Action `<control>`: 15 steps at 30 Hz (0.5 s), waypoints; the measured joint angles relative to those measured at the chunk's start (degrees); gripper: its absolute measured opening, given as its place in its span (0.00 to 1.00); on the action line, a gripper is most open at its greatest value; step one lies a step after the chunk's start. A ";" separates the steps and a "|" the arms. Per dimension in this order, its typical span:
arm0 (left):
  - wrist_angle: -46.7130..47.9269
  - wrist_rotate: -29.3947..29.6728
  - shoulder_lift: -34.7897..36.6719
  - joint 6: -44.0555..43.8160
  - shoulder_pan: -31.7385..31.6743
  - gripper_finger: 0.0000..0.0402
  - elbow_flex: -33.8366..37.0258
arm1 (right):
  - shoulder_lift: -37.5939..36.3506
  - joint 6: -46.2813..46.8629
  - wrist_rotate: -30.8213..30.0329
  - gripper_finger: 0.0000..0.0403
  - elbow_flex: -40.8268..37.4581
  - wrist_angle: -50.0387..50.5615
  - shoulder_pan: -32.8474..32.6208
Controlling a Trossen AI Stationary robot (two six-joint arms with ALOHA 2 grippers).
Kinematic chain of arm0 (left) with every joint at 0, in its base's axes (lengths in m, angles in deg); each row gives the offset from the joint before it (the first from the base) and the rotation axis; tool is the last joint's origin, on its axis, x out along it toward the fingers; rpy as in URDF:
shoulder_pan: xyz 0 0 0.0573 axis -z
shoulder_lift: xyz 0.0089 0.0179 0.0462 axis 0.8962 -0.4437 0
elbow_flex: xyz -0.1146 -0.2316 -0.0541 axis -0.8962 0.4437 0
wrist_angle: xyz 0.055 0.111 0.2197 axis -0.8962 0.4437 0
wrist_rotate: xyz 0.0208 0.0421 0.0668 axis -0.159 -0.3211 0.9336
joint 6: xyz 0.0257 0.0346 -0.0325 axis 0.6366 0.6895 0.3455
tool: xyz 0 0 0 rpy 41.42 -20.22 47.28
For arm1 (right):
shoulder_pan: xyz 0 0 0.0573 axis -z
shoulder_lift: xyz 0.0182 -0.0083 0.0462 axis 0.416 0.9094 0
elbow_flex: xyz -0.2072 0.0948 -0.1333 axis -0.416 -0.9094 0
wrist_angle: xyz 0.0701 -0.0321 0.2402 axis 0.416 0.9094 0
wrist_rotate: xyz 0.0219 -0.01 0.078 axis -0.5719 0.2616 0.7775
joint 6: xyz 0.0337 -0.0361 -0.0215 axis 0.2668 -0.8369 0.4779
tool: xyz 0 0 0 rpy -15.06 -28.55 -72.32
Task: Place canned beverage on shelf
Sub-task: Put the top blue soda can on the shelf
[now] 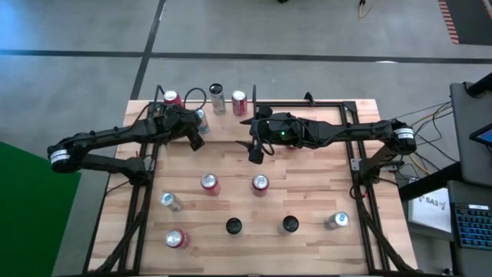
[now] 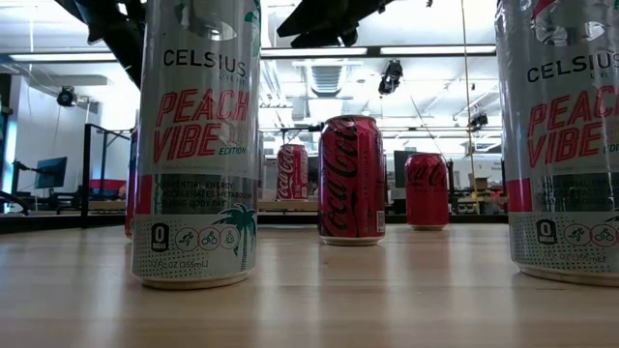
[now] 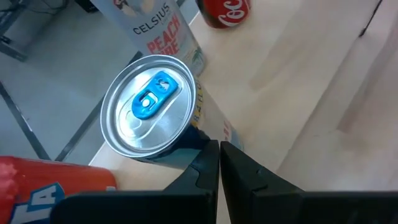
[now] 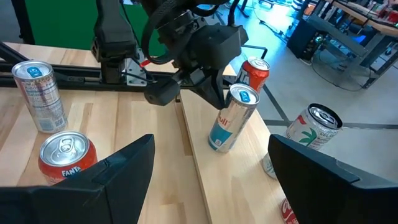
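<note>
A slim silver can with a blue tab [image 3: 152, 106] stands upright on the light wood shelf plank [image 1: 227, 121] at the table's far left; it also shows in the right wrist view [image 4: 229, 121] and the high view [image 1: 201, 117]. My left gripper [image 3: 219, 152] is shut right beside this can, on its near side [image 1: 196, 137]. My right gripper [image 1: 255, 151] is open and empty over the table's middle, its fingers [image 4: 124, 168] spread wide, facing the can. On the shelf behind stand a red can [image 1: 172, 98], a silver Celsius can [image 1: 217, 96] and a red cola can [image 1: 239, 101]. My left gripper has its shut fingertips [image 4: 216, 93] against the slim can's side just below the top rim [image 3: 202, 134], coming slantwise from above on the near side. The can stands upright, its base flat [image 4: 217, 146] on the shelf plank.
Several more cans stand on the table nearer the front: red ones [image 1: 208, 182] [image 1: 260, 183] [image 1: 176, 238], silver ones [image 1: 170, 201] [image 1: 336, 221], black ones [image 1: 233, 225] [image 1: 289, 224]. Black frame rods [image 1: 354, 161] edge the table. Bare wood lies between the two grippers.
</note>
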 joint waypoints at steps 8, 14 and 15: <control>-3.14 -0.01 -0.21 1.59 -2.76 0.00 0.00 | 0.02 -0.02 -0.01 0.75 0.00 0.00 0.00; -5.43 -0.03 -0.88 2.84 -3.92 0.00 0.00 | 0.02 -0.02 0.00 0.75 0.00 0.00 0.00; -5.61 -0.05 -1.22 2.98 -4.18 0.00 0.00 | 0.02 -0.02 -0.01 0.75 0.00 0.00 0.00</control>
